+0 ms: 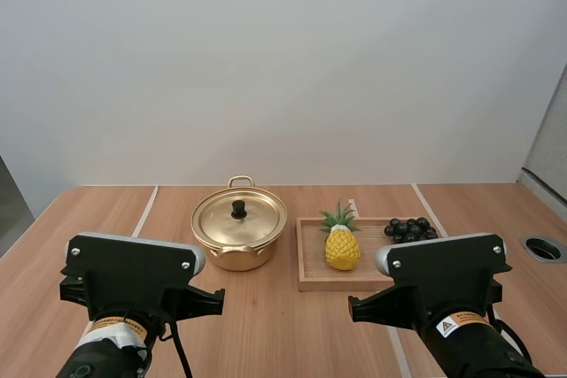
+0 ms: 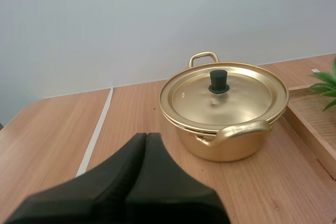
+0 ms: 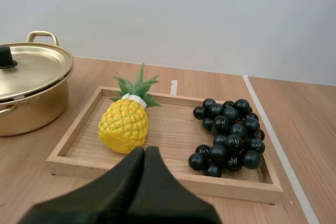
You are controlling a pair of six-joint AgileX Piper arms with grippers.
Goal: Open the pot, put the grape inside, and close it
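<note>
Left gripper (image 2: 146, 137), closed and empty, faces the lidded gold pot (image 2: 231, 145); right gripper (image 3: 145, 150), likewise closed, faces black grapes (image 3: 231, 135) on a wooden tray (image 3: 241, 187).

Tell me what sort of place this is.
Probably a robot test bench: a wooden table with white tape lines, a lidded gold pot, and a tray holding a pineapple and grapes.
</note>
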